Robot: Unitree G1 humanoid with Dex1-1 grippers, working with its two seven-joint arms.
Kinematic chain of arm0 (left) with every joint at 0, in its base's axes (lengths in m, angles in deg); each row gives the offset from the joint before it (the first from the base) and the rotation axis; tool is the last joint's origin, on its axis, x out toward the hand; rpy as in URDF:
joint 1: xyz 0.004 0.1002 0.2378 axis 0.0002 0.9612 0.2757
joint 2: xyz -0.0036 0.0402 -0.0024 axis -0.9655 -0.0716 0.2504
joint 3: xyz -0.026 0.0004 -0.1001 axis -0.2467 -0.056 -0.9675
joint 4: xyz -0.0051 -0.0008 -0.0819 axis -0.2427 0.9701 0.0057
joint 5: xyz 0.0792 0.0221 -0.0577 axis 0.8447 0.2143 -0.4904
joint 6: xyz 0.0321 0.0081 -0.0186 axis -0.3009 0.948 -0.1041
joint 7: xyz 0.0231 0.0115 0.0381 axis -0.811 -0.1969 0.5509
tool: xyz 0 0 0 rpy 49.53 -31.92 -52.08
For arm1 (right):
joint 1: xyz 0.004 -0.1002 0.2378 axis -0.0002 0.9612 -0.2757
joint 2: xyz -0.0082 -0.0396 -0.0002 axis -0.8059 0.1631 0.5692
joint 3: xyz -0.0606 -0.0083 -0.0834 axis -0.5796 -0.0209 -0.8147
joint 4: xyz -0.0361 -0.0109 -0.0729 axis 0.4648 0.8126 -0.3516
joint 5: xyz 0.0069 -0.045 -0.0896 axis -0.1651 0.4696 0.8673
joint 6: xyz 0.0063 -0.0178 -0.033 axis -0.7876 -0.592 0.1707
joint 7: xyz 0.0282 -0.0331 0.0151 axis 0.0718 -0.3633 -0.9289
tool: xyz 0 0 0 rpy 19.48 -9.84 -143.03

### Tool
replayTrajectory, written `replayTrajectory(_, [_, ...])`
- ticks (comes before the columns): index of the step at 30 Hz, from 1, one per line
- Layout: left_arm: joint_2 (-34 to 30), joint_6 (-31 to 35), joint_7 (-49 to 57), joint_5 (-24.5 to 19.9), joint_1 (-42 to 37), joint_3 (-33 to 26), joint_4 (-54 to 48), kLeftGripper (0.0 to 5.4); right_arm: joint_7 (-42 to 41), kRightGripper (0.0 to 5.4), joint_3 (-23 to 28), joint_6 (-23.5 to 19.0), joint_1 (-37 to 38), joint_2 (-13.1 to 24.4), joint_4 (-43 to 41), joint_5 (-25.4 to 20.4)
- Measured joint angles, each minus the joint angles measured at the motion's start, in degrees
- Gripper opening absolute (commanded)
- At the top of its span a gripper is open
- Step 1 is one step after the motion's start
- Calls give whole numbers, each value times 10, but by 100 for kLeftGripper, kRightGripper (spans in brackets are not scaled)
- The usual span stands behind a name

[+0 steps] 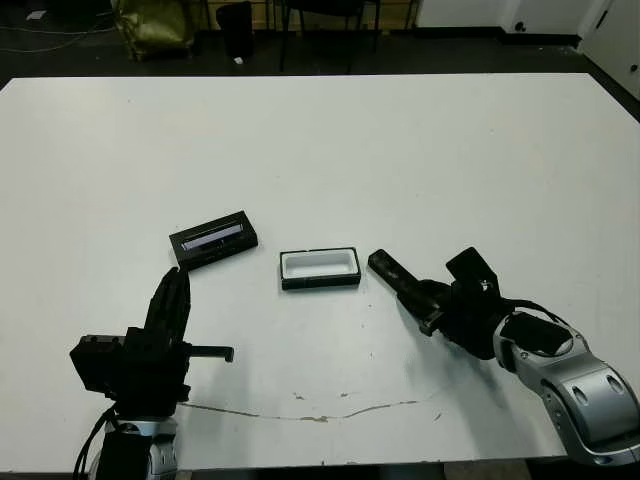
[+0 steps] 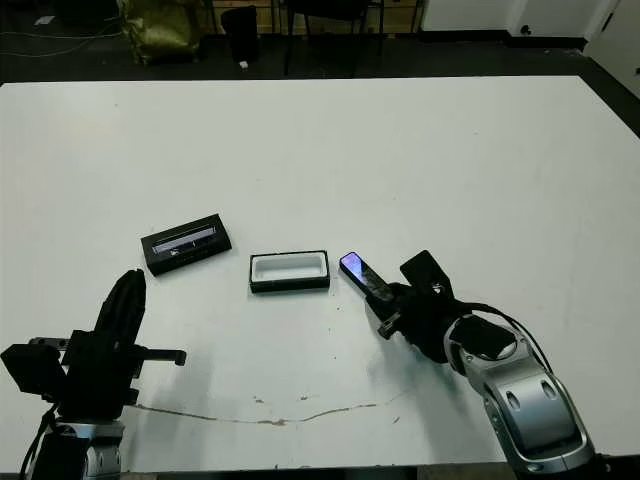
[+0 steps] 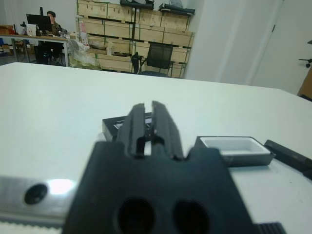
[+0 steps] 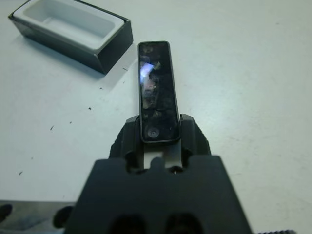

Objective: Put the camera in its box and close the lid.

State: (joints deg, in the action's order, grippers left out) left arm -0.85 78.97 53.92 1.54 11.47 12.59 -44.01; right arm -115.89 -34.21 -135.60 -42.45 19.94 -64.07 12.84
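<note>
**Right gripper pinches the camera beside the open box**

Here the head views show the whole layout on the white table (image 1: 320, 140): the lid (image 1: 214, 239) lies far left, the box (image 1: 320, 268) in the middle, and the camera (image 1: 392, 272) to the right of the box, apart from it. Only the right wrist view shows the grip closely: the right gripper (image 4: 160, 141) has its two fingers (image 4: 127, 134) pressed against the camera's long sides at its near end, while most of the glossy bar juts out beyond them. That view also shows the box's white lining open to the top. The left wrist view alone shows a room beyond the table, with shelves of cardboard boxes (image 3: 131, 24), a chair (image 3: 159, 57) and a person (image 3: 51, 22) seated at a desk.

The right arm reaches in from the near right, forearm angled toward the far left. The left gripper (image 1: 172, 298) sits at the near left, pointing away toward the lid, its fingers (image 3: 136, 124) pressed nearly together and holding nothing.

The camera's long axis runs from near right to far left, its free end pointing at the box's right end. The box's long axis runs left to right; the lid lies glossy strip up, turned slightly.
</note>
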Motion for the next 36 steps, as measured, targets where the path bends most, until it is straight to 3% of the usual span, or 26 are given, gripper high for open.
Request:
replayTrajectory(6, [0, 0, -1, -2, 0, -1, 0, 0, 2, 37, -2, -20, -10, 4, -4, -11])
replayTrajectory(13, [0, 11, -1, -3, 0, 0, -4, 0, -29, 37, 17, 47, 2, 13, 28, -33])
replayTrajectory(16, [0, 19, -1, -2, 0, 0, -8, 0, -32, 35, 26, 52, -2, 12, 36, -44])
replayTrajectory(20, [0, 19, -1, -2, 0, 1, -8, 0, -61, 32, 34, 79, -42, 31, 67, -44])
replayTrajectory(24, [0, 23, -2, -10, 0, 2, -8, 0, -87, 31, 59, 89, -127, 45, 104, -57])
replayTrajectory(30, [0, 29, -1, -10, 1, 6, -9, 0, -197, 31, 50, 214, -258, 61, 243, -56])
replayTrajectory(36, [0, 26, 0, -10, 2, 8, -9, 0, -291, 31, 9, 298, -381, 50, 389, -37])
